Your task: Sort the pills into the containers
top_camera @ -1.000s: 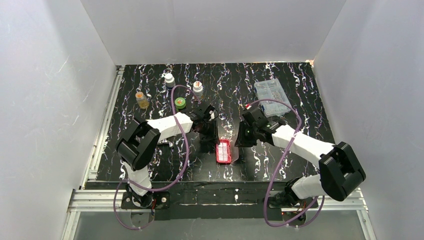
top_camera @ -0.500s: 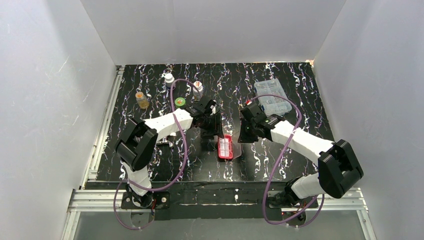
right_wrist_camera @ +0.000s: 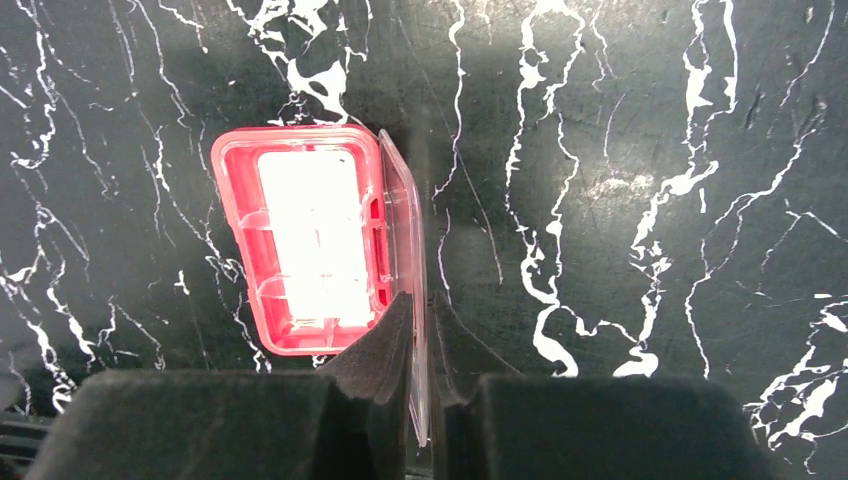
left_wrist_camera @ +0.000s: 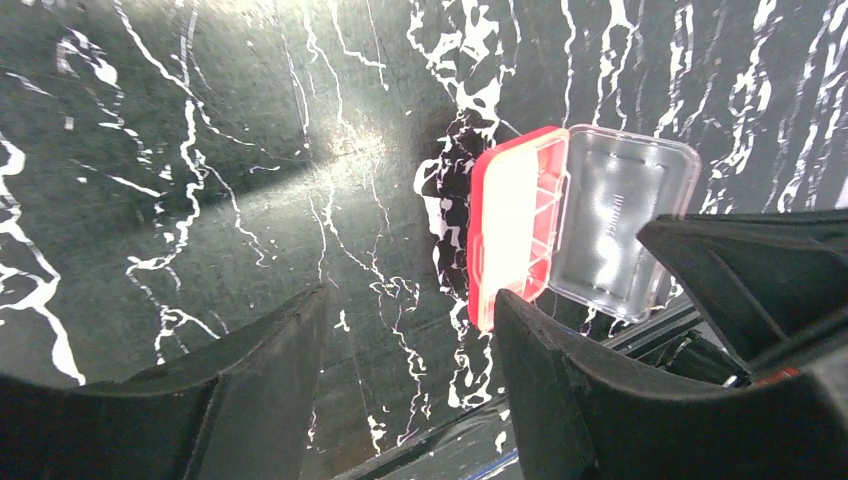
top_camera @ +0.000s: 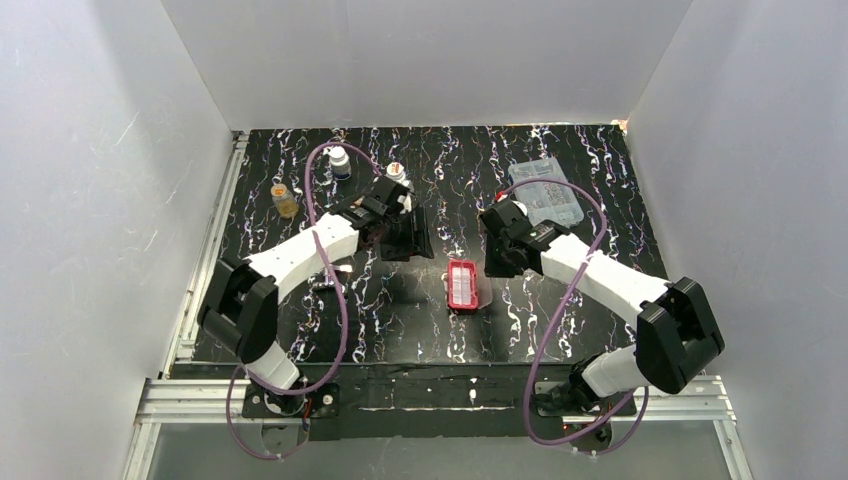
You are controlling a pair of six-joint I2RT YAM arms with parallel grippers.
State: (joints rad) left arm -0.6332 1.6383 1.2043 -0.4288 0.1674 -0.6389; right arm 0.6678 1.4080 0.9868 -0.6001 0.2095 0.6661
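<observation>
Our right claw pinches the clear lid of the red pill case, mid-worktop, its long side pointing away from us. Our left claw gapes empty, farther off.

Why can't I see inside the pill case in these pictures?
Right wrist view: the case interior is blown out to white, dividers barely showing. Left wrist view: same washout, plus glare on the lid and table. Top view: evenly lit, but the case is too small.
</observation>
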